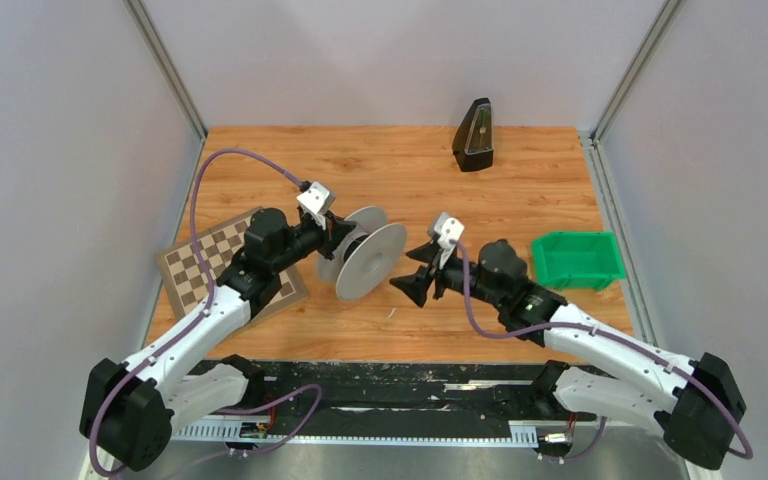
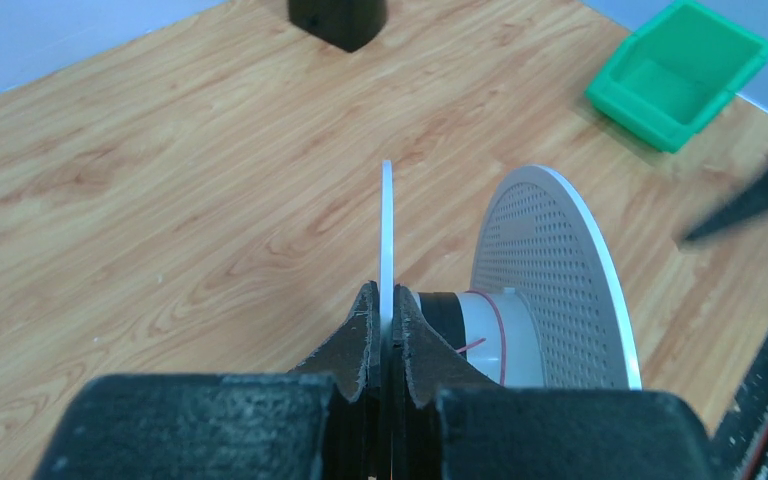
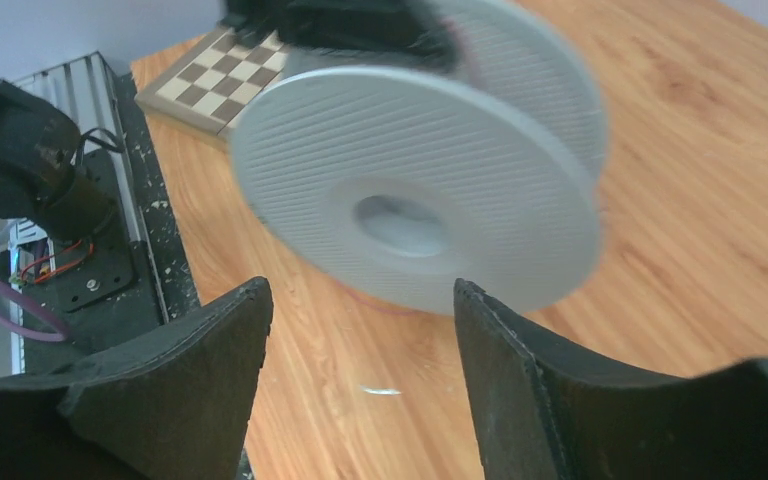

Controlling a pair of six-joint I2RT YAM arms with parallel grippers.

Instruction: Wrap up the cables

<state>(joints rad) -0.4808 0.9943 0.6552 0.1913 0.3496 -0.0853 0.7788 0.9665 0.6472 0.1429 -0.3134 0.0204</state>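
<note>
- The left gripper (image 1: 334,240) holds a white spool (image 1: 365,258) lifted above the wooden table (image 1: 380,160), near its middle. The spool's axle lies roughly level and points toward the right arm.
- In the left wrist view, the left gripper's (image 2: 385,335) jaws are pinched nearly shut on the thin edge of the spool's near flange (image 2: 386,240). One finger presses on each face of the disc.
- Between the two flanges, the hub (image 2: 480,325) carries a dark band and a thin red strand (image 2: 472,346). This is probably the cable, with little of it wound on. Its loose end cannot be made out.
- The right gripper (image 1: 409,271) sits just beside the spool's outer flange, facing it. It does not appear to touch the flange.
- In the right wrist view, the right gripper's (image 3: 360,300) jaws stand wide apart and hold nothing. The blurred spool (image 3: 415,200) fills the space beyond the fingertips.
- Judged step: the left arm steadies the spool while the right arm gets ready to work on it.
- The next move likely calls for the right gripper to find and pinch the free cable, then lead it around the hub between the flanges without knocking the spool out of the left gripper's narrow hold.
</note>
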